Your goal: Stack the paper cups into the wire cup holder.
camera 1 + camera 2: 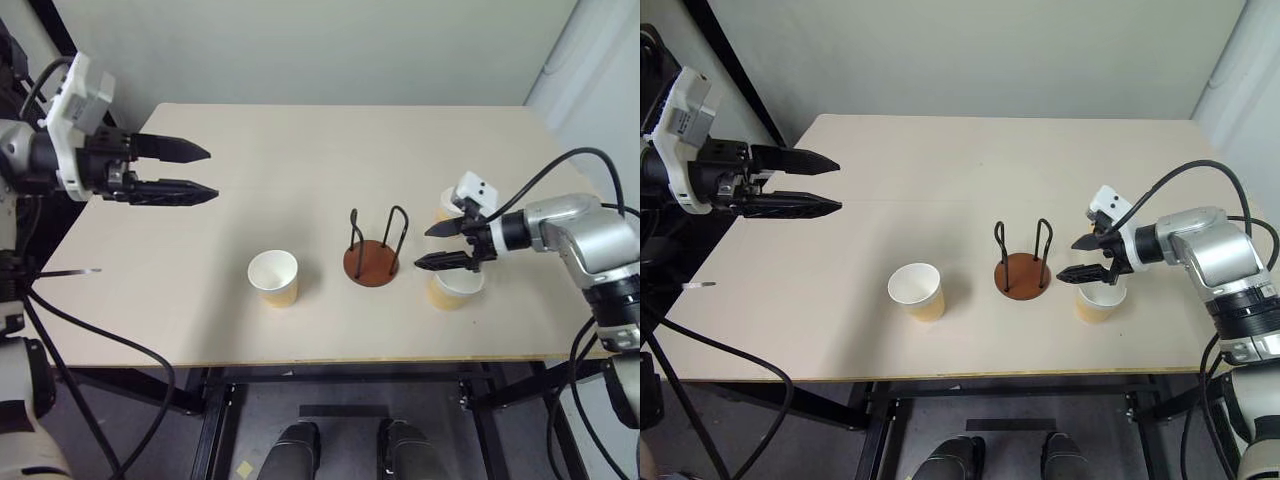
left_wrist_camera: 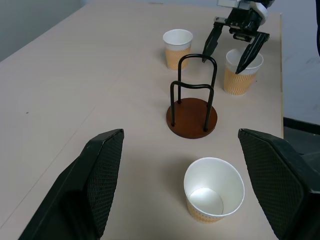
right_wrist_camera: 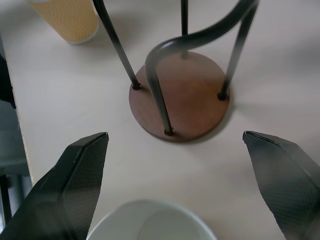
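We are seeing two robot arms in silver-grey metal shells with black joints. Each hand (image 1: 187, 170) is showing two tapered black fingers (image 2: 95, 185) with a fine mesh texture. White camera blocks are sitting on both wrists, and black cables are looping alongside.

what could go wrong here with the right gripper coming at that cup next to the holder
1. The open right gripper hovers over the near paper cup, close to the wire cup holder; a finger could catch a wire loop and shove the holder.
2. A finger landing on the rim might crush or tip that cup.
3. The far cup stands just behind and could get knocked.
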Motion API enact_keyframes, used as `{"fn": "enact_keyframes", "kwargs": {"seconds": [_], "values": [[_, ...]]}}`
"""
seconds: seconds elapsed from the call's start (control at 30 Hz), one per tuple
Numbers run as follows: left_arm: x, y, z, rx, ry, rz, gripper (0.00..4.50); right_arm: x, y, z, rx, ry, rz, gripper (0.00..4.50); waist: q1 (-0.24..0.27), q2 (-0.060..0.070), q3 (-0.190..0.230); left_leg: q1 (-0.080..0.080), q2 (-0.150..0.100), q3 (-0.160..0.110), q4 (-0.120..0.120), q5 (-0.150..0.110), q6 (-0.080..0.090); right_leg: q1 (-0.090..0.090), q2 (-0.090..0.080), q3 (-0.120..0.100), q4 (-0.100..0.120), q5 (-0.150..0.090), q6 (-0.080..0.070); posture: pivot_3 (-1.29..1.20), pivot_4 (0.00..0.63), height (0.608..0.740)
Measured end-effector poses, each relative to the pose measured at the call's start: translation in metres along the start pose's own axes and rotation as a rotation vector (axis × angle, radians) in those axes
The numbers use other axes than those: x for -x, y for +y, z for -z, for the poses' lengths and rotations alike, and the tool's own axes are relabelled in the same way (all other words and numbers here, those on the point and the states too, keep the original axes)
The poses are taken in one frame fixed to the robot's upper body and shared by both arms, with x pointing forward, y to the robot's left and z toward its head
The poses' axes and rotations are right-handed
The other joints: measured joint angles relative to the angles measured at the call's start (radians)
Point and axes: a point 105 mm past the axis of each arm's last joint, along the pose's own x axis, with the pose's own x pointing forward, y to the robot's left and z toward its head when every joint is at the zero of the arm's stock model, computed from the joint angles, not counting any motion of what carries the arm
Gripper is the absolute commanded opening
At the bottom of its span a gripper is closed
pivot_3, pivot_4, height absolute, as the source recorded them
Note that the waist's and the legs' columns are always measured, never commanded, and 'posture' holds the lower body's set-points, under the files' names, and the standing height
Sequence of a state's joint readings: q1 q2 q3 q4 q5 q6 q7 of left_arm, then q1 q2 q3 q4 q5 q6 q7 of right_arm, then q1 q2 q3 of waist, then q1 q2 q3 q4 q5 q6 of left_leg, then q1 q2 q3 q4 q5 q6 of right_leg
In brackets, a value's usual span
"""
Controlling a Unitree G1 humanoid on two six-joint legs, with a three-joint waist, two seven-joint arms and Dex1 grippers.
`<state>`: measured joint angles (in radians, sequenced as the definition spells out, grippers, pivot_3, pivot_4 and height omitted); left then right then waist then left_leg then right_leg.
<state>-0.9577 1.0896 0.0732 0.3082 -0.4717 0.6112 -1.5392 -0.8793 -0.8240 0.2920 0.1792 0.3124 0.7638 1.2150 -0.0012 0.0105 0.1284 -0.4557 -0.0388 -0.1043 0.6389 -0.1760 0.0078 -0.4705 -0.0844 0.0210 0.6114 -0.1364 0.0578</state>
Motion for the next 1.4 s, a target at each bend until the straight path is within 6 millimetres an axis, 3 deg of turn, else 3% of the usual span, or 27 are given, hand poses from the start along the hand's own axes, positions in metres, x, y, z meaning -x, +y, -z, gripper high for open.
{"fn": "enact_keyframes", "kwargs": {"seconds": [0.37, 0.5, 0.8, 0.83, 1.07, 1.4], "values": [[-0.001, -0.001, 0.005, -0.001, 0.012, -0.015, 3.9, -0.016, 0.002, -0.012, 0.019, -0.024, -0.025, 4.5, 0.001, 0.0, 0.0, 0.0, 0.0, 0.0, 0.0, -0.001, -0.002, -0.001, 0.0, 0.0, 0.0, 0.001, -0.002, 0.0, 0.15, 0.74], [0.001, 0.0, 0.005, -0.011, 0.005, -0.032, 3.93, -0.024, 0.006, -0.015, 0.009, -0.036, -0.036, 3.63, 0.001, 0.0, 0.0, 0.0, 0.0, 0.0, 0.0, -0.002, -0.003, -0.001, 0.0, 0.0, 0.0, 0.001, -0.002, 0.0, 0.15, 0.74], [0.001, 0.0, 0.005, -0.014, 0.005, -0.036, 3.93, -0.04, 0.014, -0.026, -0.011, -0.076, -0.037, 0.21, 0.001, 0.0, 0.0, 0.0, 0.0, 0.0, 0.0, -0.002, -0.004, -0.002, 0.0, 0.0, 0.0, 0.001, -0.003, 0.0, 0.15, 0.74], [0.001, 0.0, 0.006, -0.013, 0.006, -0.036, 3.93, -0.042, 0.014, -0.028, -0.012, -0.084, -0.036, 0.03, 0.001, 0.0, 0.0, 0.0, 0.0, 0.0, 0.0, -0.002, -0.004, -0.002, 0.0, 0.0, 0.001, 0.001, -0.003, 0.0, 0.15, 0.74], [0.001, -0.001, 0.01, -0.004, 0.015, -0.035, 3.93, -0.048, 0.012, -0.033, -0.025, -0.109, -0.011, 0.03, 0.001, 0.0, 0.0, 0.0, 0.0, 0.0, 0.0, -0.002, -0.004, -0.003, 0.0, 0.0, 0.001, 0.001, -0.003, 0.0, 0.15, 0.74], [0.004, -0.002, 0.011, -0.007, 0.027, -0.043, 3.93, -0.042, -0.015, -0.033, -0.01, -0.107, 0.067, 0.03, 0.001, 0.0, 0.0, -0.001, 0.001, 0.0, 0.0, -0.003, -0.005, -0.004, 0.0, 0.0, 0.001, 0.002, -0.004, 0.0, 0.15, 0.74]]}}
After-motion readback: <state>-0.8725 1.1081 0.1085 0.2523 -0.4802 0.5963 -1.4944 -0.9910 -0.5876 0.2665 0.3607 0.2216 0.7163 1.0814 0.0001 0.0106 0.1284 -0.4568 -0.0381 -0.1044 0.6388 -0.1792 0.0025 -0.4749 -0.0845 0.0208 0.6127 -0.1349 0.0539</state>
